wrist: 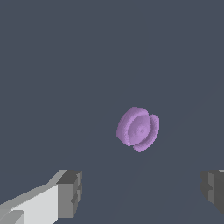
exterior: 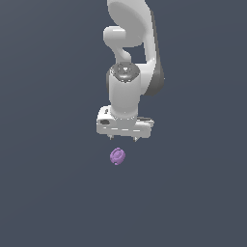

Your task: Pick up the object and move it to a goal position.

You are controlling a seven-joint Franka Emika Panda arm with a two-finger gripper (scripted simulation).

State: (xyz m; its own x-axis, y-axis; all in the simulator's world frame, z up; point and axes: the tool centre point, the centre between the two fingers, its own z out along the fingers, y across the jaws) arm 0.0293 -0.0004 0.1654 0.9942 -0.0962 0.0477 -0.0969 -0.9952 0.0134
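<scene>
The end effector [exterior: 124, 138] hangs spread and empty above the object [exterior: 117, 156], which lies on the table [exterior: 43, 193] with no edge in sight, so a slightly off-centre descent could nudge the knobbly lump aside.

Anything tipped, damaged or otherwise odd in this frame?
Nothing stands out. The purple object lies whole on the plain dark surface, apart from the gripper, whose fingers are spread wide and hold nothing.
</scene>
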